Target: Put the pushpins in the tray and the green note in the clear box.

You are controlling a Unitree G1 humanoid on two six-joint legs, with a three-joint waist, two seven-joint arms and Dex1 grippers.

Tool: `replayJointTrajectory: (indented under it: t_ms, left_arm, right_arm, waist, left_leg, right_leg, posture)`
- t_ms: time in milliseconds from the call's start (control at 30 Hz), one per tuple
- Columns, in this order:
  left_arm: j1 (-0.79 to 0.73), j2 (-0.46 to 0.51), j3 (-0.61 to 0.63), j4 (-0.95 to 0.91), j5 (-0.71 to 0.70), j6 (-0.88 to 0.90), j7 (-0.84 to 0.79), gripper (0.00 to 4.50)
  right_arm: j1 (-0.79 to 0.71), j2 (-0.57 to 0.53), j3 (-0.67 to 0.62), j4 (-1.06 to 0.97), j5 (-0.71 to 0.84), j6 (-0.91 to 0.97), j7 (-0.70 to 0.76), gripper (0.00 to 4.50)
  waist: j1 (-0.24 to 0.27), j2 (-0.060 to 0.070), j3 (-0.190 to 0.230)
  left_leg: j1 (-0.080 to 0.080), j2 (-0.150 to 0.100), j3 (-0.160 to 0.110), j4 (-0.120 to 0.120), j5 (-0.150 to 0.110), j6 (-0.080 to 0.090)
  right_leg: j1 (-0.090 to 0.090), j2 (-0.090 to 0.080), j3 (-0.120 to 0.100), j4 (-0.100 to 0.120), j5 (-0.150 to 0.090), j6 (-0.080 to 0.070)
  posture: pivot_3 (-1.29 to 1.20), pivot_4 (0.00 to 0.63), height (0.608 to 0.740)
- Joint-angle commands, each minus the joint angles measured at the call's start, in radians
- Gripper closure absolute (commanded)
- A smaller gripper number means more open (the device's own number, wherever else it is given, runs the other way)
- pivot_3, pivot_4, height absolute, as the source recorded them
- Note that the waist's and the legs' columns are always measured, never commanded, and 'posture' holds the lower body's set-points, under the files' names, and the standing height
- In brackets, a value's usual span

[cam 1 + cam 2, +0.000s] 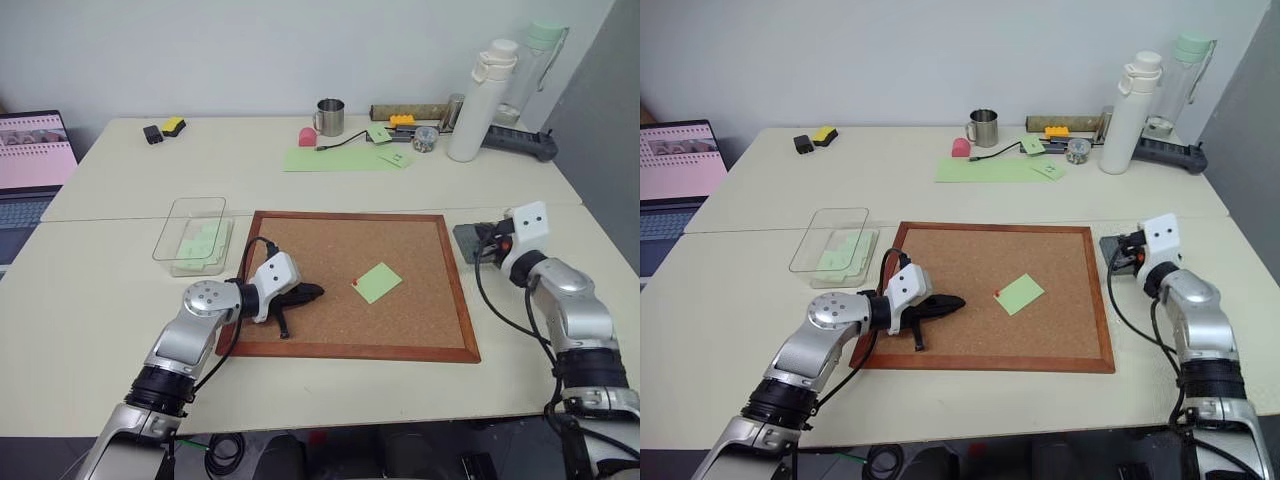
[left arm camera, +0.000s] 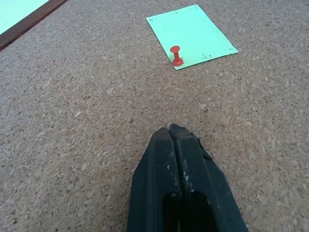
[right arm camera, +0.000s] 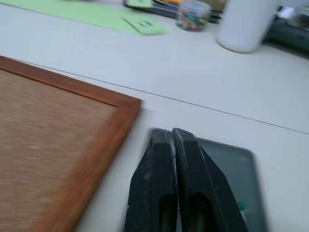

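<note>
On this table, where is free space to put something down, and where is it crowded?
Free: the cork board between its far frame and the green note; the near left table corner. Crowded: the far edge around the mug and white bottle.
</note>
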Motion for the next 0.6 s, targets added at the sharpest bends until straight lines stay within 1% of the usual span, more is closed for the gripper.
replayJointTrajectory:
  t_ms: [33, 100, 133, 233, 267, 367, 500, 600]
  left_arm:
    - [0.036, 0.021, -0.012, 0.024, 0.019, 0.030, 0.006, 4.50]
    - [0.046, 0.026, -0.007, 0.015, 0.017, 0.034, 0.009, 4.50]
    - [0.051, 0.028, -0.005, 0.009, 0.016, 0.036, 0.010, 4.50]
    - [0.061, 0.031, -0.001, -0.005, 0.016, 0.043, 0.014, 4.50]
    - [0.063, 0.032, -0.001, -0.010, 0.016, 0.046, 0.015, 4.50]
    - [0.067, 0.032, -0.001, -0.019, 0.014, 0.052, 0.019, 4.50]
    - [0.063, 0.028, -0.003, -0.025, 0.014, 0.061, 0.023, 4.50]
    - [0.057, 0.027, -0.003, -0.018, 0.014, 0.062, 0.021, 4.50]
  right_arm:
    - [-0.054, -0.014, -0.015, 0.099, -0.011, -0.054, 0.021, 4.26]
    - [-0.064, -0.008, -0.019, 0.122, -0.005, -0.063, 0.028, 3.98]
    - [-0.068, -0.007, -0.019, 0.130, -0.006, -0.069, 0.030, 3.70]
    - [-0.081, -0.011, -0.017, 0.155, -0.019, -0.093, 0.026, 3.18]
    - [-0.085, -0.012, -0.019, 0.160, -0.020, -0.098, 0.026, 3.06]
    - [-0.092, -0.016, -0.025, 0.162, -0.015, -0.114, 0.032, 3.06]
    - [-0.081, -0.018, -0.024, 0.113, -0.004, -0.140, 0.066, 3.06]
    - [-0.039, 0.022, 0.007, -0.086, 0.081, -0.075, 0.163, 3.06]
  waist:
    - [-0.001, 0.000, 0.000]
    - [-0.001, 0.000, 0.000]
    - [-0.001, 0.000, 0.000]
    - [-0.003, 0.000, 0.000]
    - [-0.004, 0.000, 0.000]
    - [-0.005, 0.000, 0.000]
    - [-0.005, 0.000, 0.000]
    - [-0.005, 0.001, 0.000]
  left_leg:
    - [0.000, 0.000, 0.000, 0.000, 0.000, 0.000]
    - [0.000, 0.000, 0.000, 0.000, 0.000, 0.000]
    - [0.000, 0.000, 0.000, 0.000, 0.000, 0.000]
    - [0.000, 0.000, 0.000, 0.000, 0.000, 0.000]
    - [0.000, 0.000, 0.000, 0.000, 0.000, 0.000]
    - [0.000, 0.000, 0.000, 0.000, 0.000, 0.000]
    - [0.000, 0.000, 0.000, 0.000, 0.000, 0.000]
    - [0.000, 0.000, 0.000, 0.000, 0.000, 0.000]
  right_leg:
    - [0.000, 0.000, 0.000, 0.000, 0.000, 0.000]
    - [0.000, 0.000, 0.000, 0.000, 0.000, 0.000]
    - [0.000, 0.000, 0.000, 0.000, 0.000, 0.000]
    - [0.000, 0.000, 0.000, 0.000, 0.000, 0.000]
    - [0.000, 0.000, 0.000, 0.000, 0.000, 0.000]
    - [0.000, 0.000, 0.001, 0.000, 0.000, 0.000]
    - [0.000, 0.000, 0.001, 0.000, 0.000, 0.000]
    - [0.000, 0.000, 0.001, 0.000, 0.000, 0.000]
  posture:
    - [0.00, 0.150, 0.740]
    - [0.00, 0.150, 0.740]
    - [0.00, 0.150, 0.740]
    - [0.00, 0.150, 0.740]
    - [0.00, 0.150, 0.740]
    - [0.00, 0.150, 0.740]
    - [0.00, 0.150, 0.740]
    - [0.00, 0.150, 0.740]
